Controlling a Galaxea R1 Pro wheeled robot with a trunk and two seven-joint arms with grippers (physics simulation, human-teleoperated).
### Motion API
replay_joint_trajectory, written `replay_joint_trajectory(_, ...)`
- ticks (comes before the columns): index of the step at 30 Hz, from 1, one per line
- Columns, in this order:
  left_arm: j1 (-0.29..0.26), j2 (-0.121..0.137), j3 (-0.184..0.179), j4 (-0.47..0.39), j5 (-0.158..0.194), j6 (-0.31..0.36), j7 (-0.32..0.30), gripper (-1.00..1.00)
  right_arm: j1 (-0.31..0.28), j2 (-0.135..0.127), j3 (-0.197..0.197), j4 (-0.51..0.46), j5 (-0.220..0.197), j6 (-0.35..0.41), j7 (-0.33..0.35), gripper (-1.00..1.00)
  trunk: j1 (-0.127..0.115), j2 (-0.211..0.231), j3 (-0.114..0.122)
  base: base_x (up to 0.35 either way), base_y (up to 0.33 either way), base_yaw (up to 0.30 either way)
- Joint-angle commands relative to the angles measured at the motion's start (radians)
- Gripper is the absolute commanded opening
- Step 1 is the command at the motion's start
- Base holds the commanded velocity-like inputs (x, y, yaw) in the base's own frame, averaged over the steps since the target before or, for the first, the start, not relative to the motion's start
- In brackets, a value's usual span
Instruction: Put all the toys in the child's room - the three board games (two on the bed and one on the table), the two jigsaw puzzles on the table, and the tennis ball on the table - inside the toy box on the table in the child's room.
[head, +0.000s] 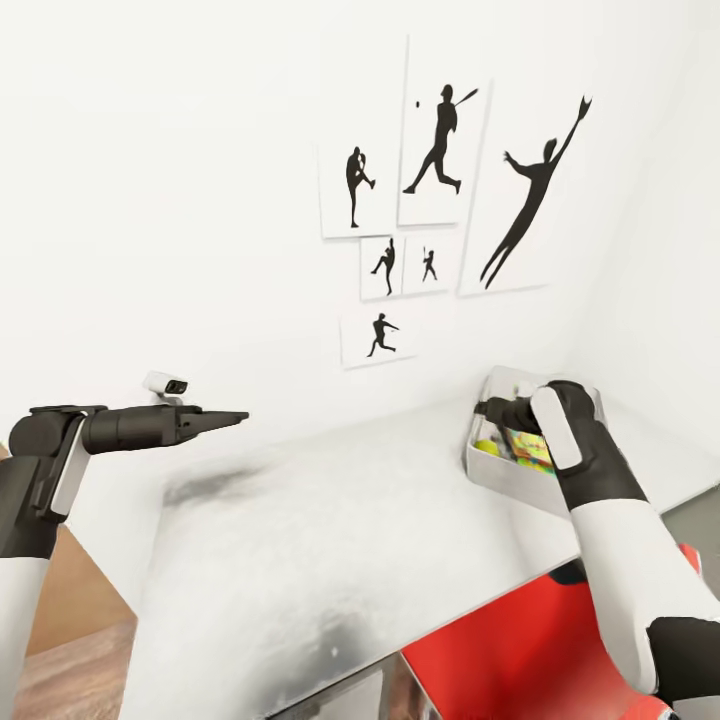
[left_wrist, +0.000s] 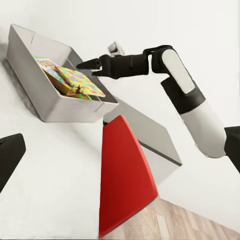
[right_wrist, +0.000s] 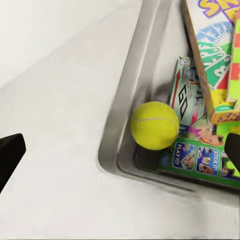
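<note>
The right gripper (head: 490, 407) hangs over the near rim of the toy box (head: 500, 478), fingers apart and holding nothing; in its wrist view one dark fingertip (right_wrist: 10, 156) sits at each side with the box corner between them. Directly under it the tennis ball (right_wrist: 154, 125) lies in that corner of the box, touching the wall, and beside it lie flat printed boxes, the board games (right_wrist: 212, 60) stacked and leaning across a puzzle (right_wrist: 200, 150) (which box is game and which is puzzle is hard to tell). From the left wrist view the top game (left_wrist: 75, 80) rests tilted inside the box (left_wrist: 55, 102), with the right gripper (left_wrist: 87, 65) just above its rim.

The left gripper (head: 232, 416) is held out level over the table (head: 330, 540), well apart from the box, its fingers spread apart, holding nothing. A red chair (head: 540, 650) stands tucked against the table's near edge. Silhouette posters (head: 440, 170) of ball players hang on the white wall behind.
</note>
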Motion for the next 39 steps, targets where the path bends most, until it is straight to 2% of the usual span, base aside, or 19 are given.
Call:
replay_joint_trajectory(1, -0.001, 0.001, 0.000, 0.000, 0.001, 0.011, -0.004, 1.00, 0.001, 0.000, -0.002, -0.054, -0.013, 0.024, -0.010, 1.00, 0.000, -0.001, -0.001, -0.263, 0.167, 0.000)
replay_joint_trajectory(7, 0.004, 0.013, 0.002, 0.003, 0.003, 0.012, -0.008, 1.00, 0.008, -0.010, -0.003, -0.225, -0.020, 0.031, -0.010, 1.00, 0.000, -0.001, 0.003, -0.264, 0.168, 0.000)
replay_joint_trajectory(10, 0.012, 0.030, 0.012, 0.020, 0.004, 0.012, -0.012, 1.00, 0.009, -0.015, -0.003, -0.279, -0.033, 0.031, -0.009, 1.00, 0.000, -0.001, 0.007, -0.264, 0.168, 0.000)
replay_joint_trajectory(14, 0.038, 0.064, 0.063, 0.059, 0.005, 0.010, -0.015, 1.00, 0.043, -0.019, -0.003, -0.366, -0.104, 0.031, -0.008, 1.00, 0.000, -0.001, 0.014, -0.272, 0.163, 0.000)
replay_joint_trajectory(16, 0.061, 0.090, 0.087, 0.083, 0.006, 0.009, -0.016, 1.00, 0.084, -0.028, -0.003, -0.406, -0.168, 0.031, -0.008, 1.00, 0.000, -0.001, 0.017, -0.279, 0.150, 0.000)
replay_joint_trajectory(18, 0.083, 0.113, 0.109, 0.109, 0.007, 0.007, -0.018, 1.00, 0.128, -0.054, -0.003, -0.445, -0.246, 0.031, -0.008, 1.00, 0.000, -0.001, 0.020, -0.288, 0.131, 0.000)
replay_joint_trajectory(19, 0.088, 0.119, 0.116, 0.117, 0.008, 0.004, -0.020, 1.00, 0.141, -0.063, -0.003, -0.455, -0.270, 0.031, -0.008, 1.00, 0.000, -0.001, 0.022, -0.294, 0.114, 0.000)
replay_joint_trajectory(20, 0.103, 0.132, 0.142, 0.142, 0.007, -0.012, -0.032, 1.00, 0.182, -0.091, -0.003, -0.482, -0.354, 0.031, -0.008, 1.00, 0.000, -0.001, 0.023, -0.296, 0.104, 0.000)
replay_joint_trajectory(21, 0.108, 0.136, 0.152, 0.152, 0.007, -0.020, -0.038, 1.00, 0.195, -0.101, -0.003, -0.488, -0.385, 0.031, -0.008, 1.00, 0.000, -0.001, 0.025, -0.297, 0.100, 0.000)
replay_joint_trajectory(23, 0.126, 0.150, 0.188, 0.194, 0.005, -0.059, -0.057, 1.00, 0.246, -0.138, -0.003, -0.503, -0.508, 0.031, -0.007, 1.00, 0.000, -0.001, 0.028, -0.299, 0.091, 0.000)
replay_joint_trajectory(24, 0.143, 0.162, 0.207, 0.227, 0.005, -0.088, -0.057, 1.00, 0.283, -0.161, -0.002, -0.509, -0.588, 0.031, -0.005, 1.00, 0.000, -0.001, 0.030, -0.301, 0.084, 0.000)
replay_joint_trajectory(27, 0.172, 0.175, 0.226, 0.263, 0.007, -0.121, -0.057, 1.00, 0.351, -0.186, 0.000, -0.523, -0.696, 0.031, 0.026, 1.00, 0.000, -0.001, 0.034, -0.302, 0.081, 0.000)
replay_joint_trajectory(30, 0.197, 0.179, 0.232, 0.273, 0.009, -0.134, -0.057, 1.00, 0.385, -0.193, 0.010, -0.527, -0.735, 0.031, 0.142, 1.00, 0.000, -0.001, 0.039, -0.305, 0.052, 0.000)
replay_joint_trajectory(33, 0.209, 0.179, 0.233, 0.285, 0.010, -0.146, -0.057, 1.00, 0.413, -0.194, 0.028, -0.528, -0.743, 0.031, 0.277, 1.00, 0.000, -0.001, 0.044, -0.310, 0.014, 0.000)
replay_joint_trajectory(36, 0.224, 0.179, 0.233, 0.317, 0.008, -0.174, -0.057, 1.00, 0.486, -0.192, 0.040, -0.529, -0.742, 0.031, 0.341, 1.00, 0.000, -0.001, 0.049, -0.312, 0.004, 0.000)
replay_joint_trajectory(39, 0.228, 0.179, 0.234, 0.342, 0.008, -0.188, -0.057, 1.00, 0.520, -0.186, 0.044, -0.529, -0.742, 0.031, 0.368, 1.00, 0.000, -0.001, 0.054, -0.313, 0.001, 0.000)
